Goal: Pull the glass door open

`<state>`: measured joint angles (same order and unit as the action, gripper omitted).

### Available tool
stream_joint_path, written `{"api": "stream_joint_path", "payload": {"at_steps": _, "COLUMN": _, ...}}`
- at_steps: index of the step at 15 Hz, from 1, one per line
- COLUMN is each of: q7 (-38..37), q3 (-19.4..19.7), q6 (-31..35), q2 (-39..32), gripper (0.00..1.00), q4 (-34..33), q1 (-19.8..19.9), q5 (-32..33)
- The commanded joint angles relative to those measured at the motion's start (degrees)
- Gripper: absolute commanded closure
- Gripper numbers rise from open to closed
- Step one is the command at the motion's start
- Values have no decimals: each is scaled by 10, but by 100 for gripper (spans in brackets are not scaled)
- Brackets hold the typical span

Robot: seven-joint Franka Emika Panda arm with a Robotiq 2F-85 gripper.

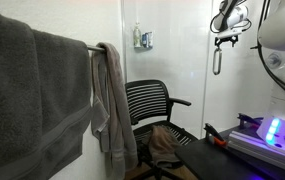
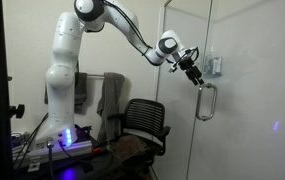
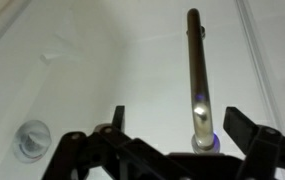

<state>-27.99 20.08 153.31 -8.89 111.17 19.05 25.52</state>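
The glass door (image 1: 237, 100) is a tall clear panel, also seen in an exterior view (image 2: 185, 125) and filling the wrist view (image 3: 82, 50). Its short vertical silver loop handle (image 1: 217, 60) (image 2: 206, 100) (image 3: 194, 70) sits near the panel's edge. My gripper (image 1: 225, 38) (image 2: 194, 78) (image 3: 179, 122) is open at the handle's upper end. In the wrist view the handle's mounting end lies between the two fingers, with a gap on each side. Nothing is held.
The wall behind the glass carries a few small bottles (image 1: 142, 40) (image 2: 215, 65). A black office chair (image 1: 152, 105) (image 2: 142, 120) stands in front of it. Grey towels (image 1: 42, 90) hang on a rail. The robot base glows blue (image 2: 67, 135).
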Motion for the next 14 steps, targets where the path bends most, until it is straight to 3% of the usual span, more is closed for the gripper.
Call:
{"api": "stream_joint_path", "payload": {"at_steps": 1, "q7": 55, "q3": 19, "q6": 11, "q2": -72, "gripper": 0, "q4": -67, "q1": -5, "q5": -8}}
{"api": "stream_joint_path", "payload": {"at_steps": 7, "q7": 42, "q3": 31, "q6": 9, "q2": -54, "gripper": 0, "q4": -47, "q1": -24, "q5": -24}}
{"api": "stream_joint_path", "payload": {"at_steps": 11, "q7": -33, "q3": 48, "q6": -4, "q2": -90, "gripper": 0, "q4": -72, "q1": -42, "q5": -27}}
{"api": "stream_joint_path", "payload": {"at_steps": 12, "q7": -36, "q3": 48, "q6": -6, "q2": -90, "gripper": 9, "q4": -68, "q1": -45, "q5": -30}}
{"api": "stream_joint_path", "payload": {"at_steps": 13, "q7": -46, "q3": 48, "q6": -7, "q2": -93, "gripper": 26, "q4": -65, "q1": -51, "q5": -34}}
{"api": "stream_joint_path", "payload": {"at_steps": 14, "q7": -56, "q3": 51, "q6": -1, "q2": -91, "gripper": 34, "q4": -59, "q1": -57, "q5": -32}}
